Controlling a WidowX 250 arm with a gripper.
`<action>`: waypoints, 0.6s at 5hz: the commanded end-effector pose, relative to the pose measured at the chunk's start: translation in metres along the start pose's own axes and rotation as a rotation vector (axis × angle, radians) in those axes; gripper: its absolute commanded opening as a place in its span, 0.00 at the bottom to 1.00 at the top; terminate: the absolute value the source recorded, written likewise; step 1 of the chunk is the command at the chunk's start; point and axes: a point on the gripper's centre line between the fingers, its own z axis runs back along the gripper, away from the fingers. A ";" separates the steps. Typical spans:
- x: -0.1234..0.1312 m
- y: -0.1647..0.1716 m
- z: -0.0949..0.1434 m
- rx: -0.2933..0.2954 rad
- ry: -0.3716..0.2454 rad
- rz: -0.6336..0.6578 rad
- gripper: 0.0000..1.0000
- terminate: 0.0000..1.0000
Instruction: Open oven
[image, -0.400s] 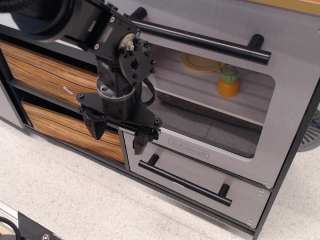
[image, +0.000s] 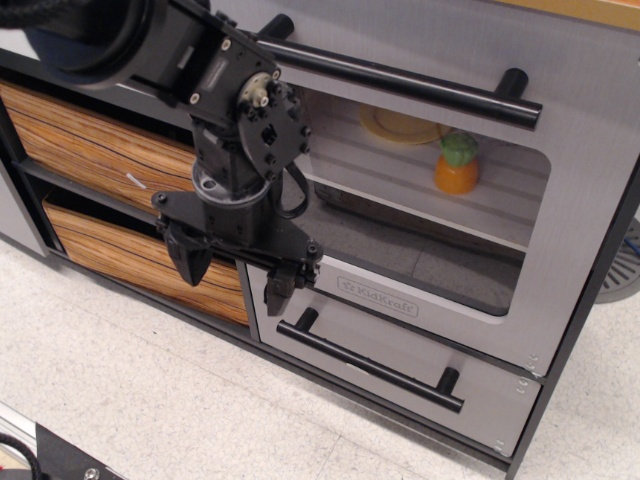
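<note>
1. Fills the right and centre of the view: oven (image: 580, 170), grey brushed door shut flush in its dark frame.
2. Runs along the door's top edge, slanting down to the right: long black handle (image: 400, 82) on two posts.
3. Seen through the rounded window (image: 420, 215): ribbed shelf (image: 380, 170) holding a yellow plate (image: 400, 125) and, just right of it, an orange toy (image: 457, 165) with a green top.
4. Printed below the window: "KidKraft" mark (image: 377, 295).
5. Sits under the door: smaller grey drawer (image: 400, 350) with a shorter black bar (image: 368, 365), also shut.
6. Stacked at left: two orange wood-grain drawers (image: 90, 150).
7. Hangs in front of the oven's lower left corner: black gripper (image: 235, 268), pointing down, fingers spread wide, nothing between them.
8. Left finger (image: 188, 260) lies over the lower wood-grain drawer; right finger (image: 280, 285) lies over the seam between door and grey drawer. Contact with the cabinet face cannot be told.
9. Well apart from the long handle above; wrist and arm (image: 240, 120) cover the door's left edge.
10. Below: pale speckled floor (image: 150, 400).
</note>
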 end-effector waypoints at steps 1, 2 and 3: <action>0.018 0.001 0.048 -0.122 -0.058 0.288 1.00 0.00; 0.037 0.006 0.080 -0.218 -0.057 0.474 1.00 0.00; 0.056 0.011 0.100 -0.309 -0.086 0.636 1.00 0.00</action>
